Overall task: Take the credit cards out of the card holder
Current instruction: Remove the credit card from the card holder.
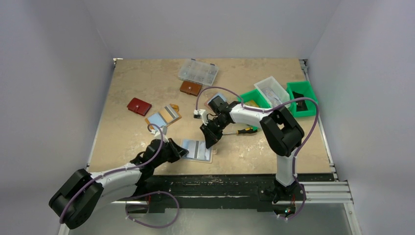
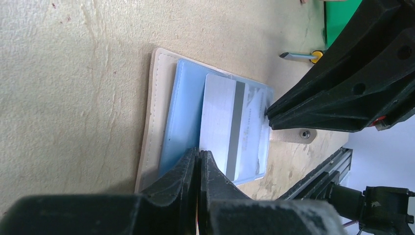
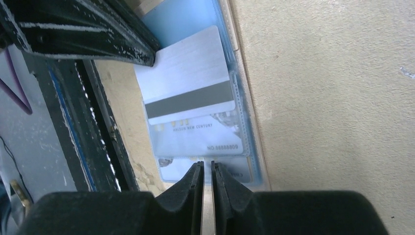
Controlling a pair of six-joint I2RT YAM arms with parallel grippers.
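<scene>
Lying in the card holder (image 3: 186, 19), a card (image 3: 200, 139) reads "NO.88888809".

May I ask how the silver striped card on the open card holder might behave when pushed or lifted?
The card looks flat and thin, so probably stiff and light. Lying on the smooth blue sleeve of the card holder, it would likely slide.

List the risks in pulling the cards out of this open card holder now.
1. The left tool, shut, seems only to press on the card holder; a pull may drag it.
2. The right tool, jaws barely apart, may pinch the clear sleeve rather than the striped card.
3. The holder lies near the front edge of the table; a freed card might slide off.
</scene>
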